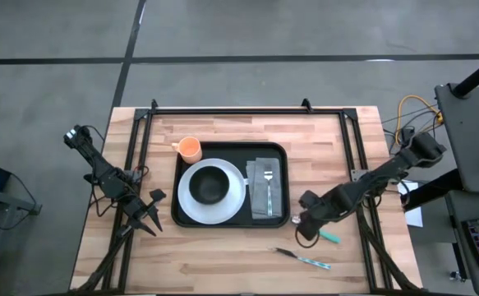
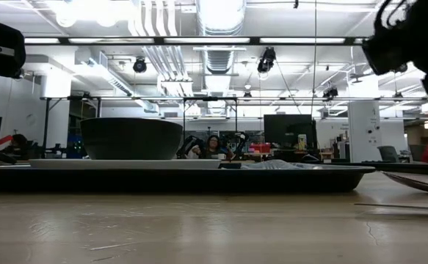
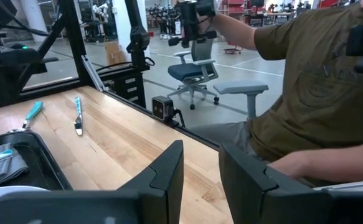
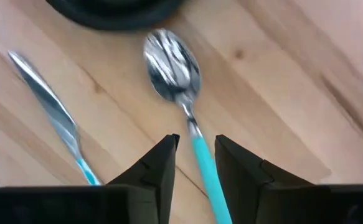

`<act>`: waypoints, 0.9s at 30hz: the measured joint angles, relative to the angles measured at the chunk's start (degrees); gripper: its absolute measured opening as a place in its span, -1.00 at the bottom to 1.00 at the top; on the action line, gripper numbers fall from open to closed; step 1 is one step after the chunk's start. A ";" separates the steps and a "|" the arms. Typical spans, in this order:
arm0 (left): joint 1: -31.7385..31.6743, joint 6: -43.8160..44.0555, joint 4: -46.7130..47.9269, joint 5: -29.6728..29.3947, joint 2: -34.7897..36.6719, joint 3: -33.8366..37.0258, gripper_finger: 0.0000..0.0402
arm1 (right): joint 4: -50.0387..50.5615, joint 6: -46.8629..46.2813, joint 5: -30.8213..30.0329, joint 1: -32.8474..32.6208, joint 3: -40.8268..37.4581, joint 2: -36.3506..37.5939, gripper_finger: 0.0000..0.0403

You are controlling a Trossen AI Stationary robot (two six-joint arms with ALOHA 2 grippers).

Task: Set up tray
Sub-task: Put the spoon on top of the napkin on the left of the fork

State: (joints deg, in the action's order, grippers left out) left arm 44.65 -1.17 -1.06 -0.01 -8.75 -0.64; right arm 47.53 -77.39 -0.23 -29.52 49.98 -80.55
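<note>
While the left pincer (image 1: 147,215) waited with its fingers slightly spread over the surface (image 1: 223,263) just left of the tray (image 1: 231,150), the right pincer (image 1: 303,228) hung low just off the tray's right front corner. Its fingers (image 4: 153,168) were spread a little, straddling the teal handle of a spoon (image 4: 180,87) that lay flat on the wood, without closing on it. A knife (image 4: 53,118) with a teal handle lay beside the spoon, nearer the front edge. The tray sat at the middle of the surface and carried a white plate (image 1: 188,201) with a black bowl (image 1: 211,184) on it, plus a grey napkin (image 1: 265,164) bearing a fork (image 1: 269,187). An orange cup (image 1: 190,149) stood at the tray's rear left corner.
</note>
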 joint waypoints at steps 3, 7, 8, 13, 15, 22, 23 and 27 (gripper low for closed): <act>0.02 0.01 0.01 0.00 0.00 0.00 -0.58 | 0.08 1.09 2.04 0.00 -1.33 0.56 -0.44; 0.00 0.00 0.00 -0.02 0.00 0.00 -0.58 | 0.18 4.25 2.29 0.00 -1.91 -0.10 -0.34; 0.02 0.00 0.01 0.00 0.02 0.00 -0.58 | 0.07 4.98 2.63 0.00 -2.05 -0.51 -0.32; 0.02 0.00 0.00 0.00 0.00 0.00 -0.58 | 0.27 7.23 5.33 -0.26 -2.33 -3.03 -0.21; 0.00 0.00 0.02 0.00 0.00 0.00 -0.58 | 0.16 8.33 5.42 -0.60 -2.33 -4.17 -0.18; 0.00 0.00 0.00 -0.02 0.00 0.00 -0.58 | -0.87 10.11 5.37 -3.10 -2.39 -7.57 -0.13; 0.02 0.00 0.02 0.00 0.00 0.00 -0.58 | -1.48 10.19 5.35 -3.53 -2.39 -7.94 -0.13; 0.02 0.00 0.01 0.00 0.02 0.00 -0.58 | -2.61 10.15 5.21 -5.03 -2.37 -9.38 -0.14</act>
State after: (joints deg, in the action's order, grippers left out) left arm 44.66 -1.17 -1.05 -0.02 -8.73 -0.64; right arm 44.92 -67.25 4.99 -34.55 47.62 -89.94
